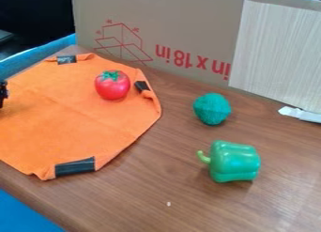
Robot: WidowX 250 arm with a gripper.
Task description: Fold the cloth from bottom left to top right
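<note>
Across the wood-grain bench [169, 179], the orange cloth [65, 120] lies flat at left, toy tomato [113, 88] atop; the tool [3, 93], apart or together I cannot tell, should pinch its near-left edge shallowly and fold low toward far right.

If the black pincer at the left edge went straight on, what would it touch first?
Most likely the orange cloth, which lies right by the pincer; the pincer's exact aim and height are hard to judge here.
</note>
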